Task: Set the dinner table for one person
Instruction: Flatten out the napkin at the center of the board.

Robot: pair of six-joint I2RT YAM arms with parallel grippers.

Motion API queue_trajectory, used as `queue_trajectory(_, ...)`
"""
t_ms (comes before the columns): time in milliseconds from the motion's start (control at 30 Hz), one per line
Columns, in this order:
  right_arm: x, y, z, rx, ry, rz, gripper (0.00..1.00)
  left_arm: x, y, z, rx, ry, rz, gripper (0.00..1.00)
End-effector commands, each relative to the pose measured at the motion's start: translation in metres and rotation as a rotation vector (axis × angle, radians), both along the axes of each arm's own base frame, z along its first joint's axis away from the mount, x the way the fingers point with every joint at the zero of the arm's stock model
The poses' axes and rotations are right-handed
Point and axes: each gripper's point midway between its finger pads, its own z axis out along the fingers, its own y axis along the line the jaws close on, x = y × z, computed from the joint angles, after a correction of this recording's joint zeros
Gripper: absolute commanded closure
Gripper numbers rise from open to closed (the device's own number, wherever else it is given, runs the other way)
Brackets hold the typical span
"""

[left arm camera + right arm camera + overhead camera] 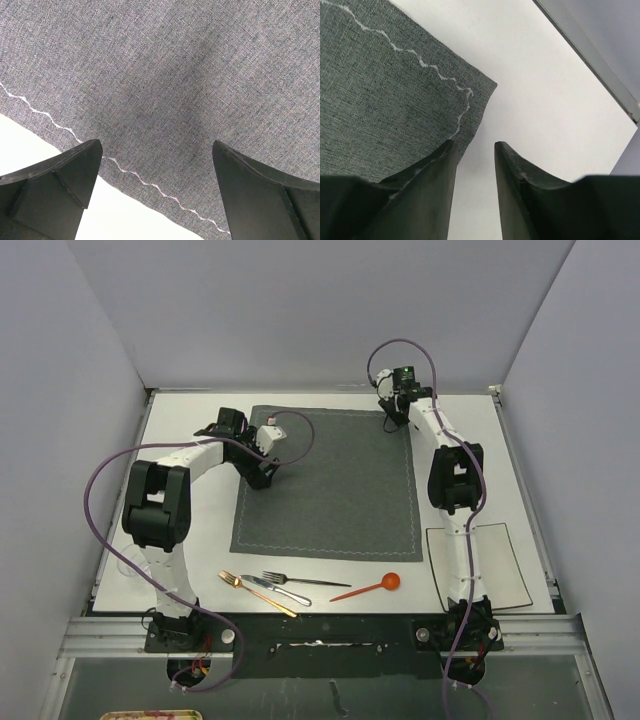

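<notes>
Bases of both arms fill the bottom of the top view. Just past them the cutlery lies on the table (pixel 180 430): a gold piece (pixel 257 593), a fork (pixel 300 581) and a red spoon (pixel 367 587). A silver piece between the gold one and the fork is too crossed over to name. The table spans the whole floor between the walls, with the mat (pixel 330 490) flat at its middle. A square cloth napkin sits at the near right, partly hidden by the right arm. The left gripper (pixel 262 475) is over the mat's left edge and the right gripper (pixel 392 420) is at its far right corner. Something pale beside the left arm's base cannot be made out.

From the left wrist, the left gripper (pixel 155 146) stands wide apart over grey cloth with nothing between the fingers. The stitched edge and a strip of table run under them. How high it hangs cannot be told.

From the right wrist, the right gripper (pixel 474 145) shows only a narrow gap, with bare table visible through it. The mat's corner lies just beside one finger (pixel 440 165). Whether that finger touches the cloth is unclear.

The step looks like letting go of the laid mat. It would go best if both arms rise straight up, the right one widening first, so that no finger drags the corner askew. The napkin would be the likely next thing to fetch.
</notes>
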Motion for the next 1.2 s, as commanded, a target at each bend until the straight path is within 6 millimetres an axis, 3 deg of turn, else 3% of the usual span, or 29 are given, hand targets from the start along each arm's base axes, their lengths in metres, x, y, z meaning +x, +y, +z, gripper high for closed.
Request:
queue_trajectory(0,0.012,-0.003,0.07,0.009,-0.166,-0.032,0.57,0.026,-0.008,0.046,-0.072,-0.128,0.014,0.07)
queue_trajectory(67,0.013,-0.004,0.077,0.006,-0.188,-0.043,0.52,0.029,-0.008,0.051,-0.08,-0.146,0.022,0.07)
queue_trajectory(200,0.007,-0.001,0.088,0.051,-0.197,-0.06,0.5,0.029,-0.007,0.057,-0.099,-0.153,0.032,0.07)
queue_trajectory(400,-0.027,0.027,0.093,0.237,-0.111,-0.018,0.55,0.017,-0.007,0.061,-0.14,-0.116,0.028,0.09)
queue_trajectory(533,-0.066,0.062,0.075,0.432,0.05,0.062,0.74,0.01,-0.004,0.051,-0.139,-0.088,0.032,0.11)
queue_trajectory(733,-0.132,0.113,0.048,0.694,0.347,0.217,0.87,-0.001,0.004,0.043,-0.147,-0.065,0.041,0.12)
queue_trajectory(833,-0.154,0.12,0.036,0.712,0.457,0.251,1.0,-0.005,0.008,0.041,-0.149,-0.056,0.045,0.13)
queue_trajectory(1167,-0.192,0.122,0.004,0.547,0.569,0.294,1.0,-0.014,0.01,0.038,-0.156,-0.035,0.045,0.14)
